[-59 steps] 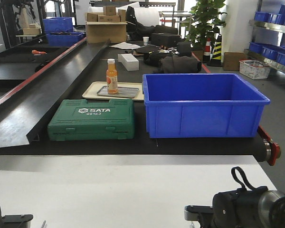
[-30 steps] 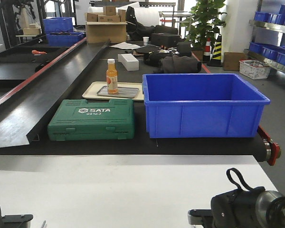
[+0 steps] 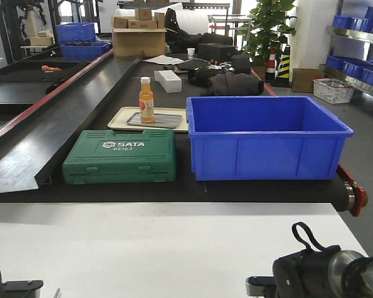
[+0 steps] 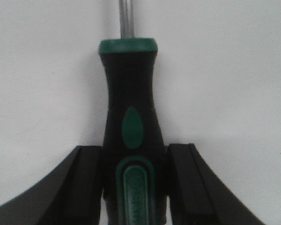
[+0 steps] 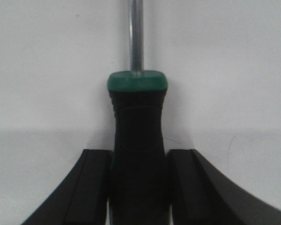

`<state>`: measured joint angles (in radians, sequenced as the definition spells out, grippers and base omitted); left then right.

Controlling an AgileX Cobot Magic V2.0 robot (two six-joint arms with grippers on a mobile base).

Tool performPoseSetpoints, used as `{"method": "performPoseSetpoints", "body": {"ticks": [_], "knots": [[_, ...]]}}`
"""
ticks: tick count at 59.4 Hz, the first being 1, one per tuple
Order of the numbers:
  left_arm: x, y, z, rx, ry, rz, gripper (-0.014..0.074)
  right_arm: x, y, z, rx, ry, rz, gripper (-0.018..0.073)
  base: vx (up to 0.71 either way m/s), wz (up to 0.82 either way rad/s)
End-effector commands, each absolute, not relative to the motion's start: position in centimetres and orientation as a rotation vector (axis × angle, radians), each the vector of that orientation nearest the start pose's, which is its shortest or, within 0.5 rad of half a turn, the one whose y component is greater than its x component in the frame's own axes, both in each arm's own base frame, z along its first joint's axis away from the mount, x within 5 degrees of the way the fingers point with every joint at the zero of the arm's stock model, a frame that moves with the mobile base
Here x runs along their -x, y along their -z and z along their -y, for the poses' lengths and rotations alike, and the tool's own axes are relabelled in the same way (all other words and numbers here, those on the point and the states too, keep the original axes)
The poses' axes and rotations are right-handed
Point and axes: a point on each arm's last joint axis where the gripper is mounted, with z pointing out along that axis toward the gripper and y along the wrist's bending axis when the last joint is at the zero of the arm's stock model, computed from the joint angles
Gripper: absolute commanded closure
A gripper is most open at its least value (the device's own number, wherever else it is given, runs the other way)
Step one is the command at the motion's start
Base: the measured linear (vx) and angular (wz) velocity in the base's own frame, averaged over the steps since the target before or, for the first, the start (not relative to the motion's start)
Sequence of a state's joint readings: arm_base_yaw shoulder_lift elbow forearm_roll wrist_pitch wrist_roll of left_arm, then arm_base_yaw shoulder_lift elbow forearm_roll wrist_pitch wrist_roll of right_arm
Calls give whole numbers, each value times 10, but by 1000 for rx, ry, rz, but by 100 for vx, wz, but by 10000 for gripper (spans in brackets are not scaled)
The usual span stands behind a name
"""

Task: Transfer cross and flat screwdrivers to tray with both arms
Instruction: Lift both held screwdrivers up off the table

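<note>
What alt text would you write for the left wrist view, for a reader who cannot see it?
The left gripper is shut on the black-and-green handle of a screwdriver, its black fingers pressed against both sides. The thin steel shaft runs up out of the picture, over a plain white surface.

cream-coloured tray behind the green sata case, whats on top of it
A shallow grey metal tray lies on the cream-coloured tray, and an orange bottle with a white cap stands on the metal tray. Its right end is hidden behind the deep blue plastic bin.
</note>
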<state>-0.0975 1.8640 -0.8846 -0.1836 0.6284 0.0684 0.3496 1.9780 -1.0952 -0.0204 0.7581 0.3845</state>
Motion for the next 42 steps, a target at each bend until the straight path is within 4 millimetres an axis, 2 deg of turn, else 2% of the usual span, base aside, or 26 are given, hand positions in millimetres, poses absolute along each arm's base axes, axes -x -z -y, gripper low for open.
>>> {"method": "performPoseSetpoints", "body": {"ticks": [1,10,20,29,36,42], "knots": [[-293,-102,43,26,212,-3108,601,-324,-123,-116,-26,-8,-3080,362,0,0],[-293,-102,43,26,212,-3108,601,-325,-123,-116,-1,-12,-3071,575,0,0],[-292,-102,43,25,215,-3122,601,-325,-124,-116,61,-11,-3064,571,0,0],[-289,-107,43,-58,222,-3135,601,-324,-142,-114,157,0,-3015,570,0,0],[-289,-123,44,-70,228,-3093,601,-321,-165,-109,197,21,-2968,570,0,0],[-292,-147,45,-85,240,-3038,601,-316,-187,-104,236,58,-2914,570,0,0]]}}
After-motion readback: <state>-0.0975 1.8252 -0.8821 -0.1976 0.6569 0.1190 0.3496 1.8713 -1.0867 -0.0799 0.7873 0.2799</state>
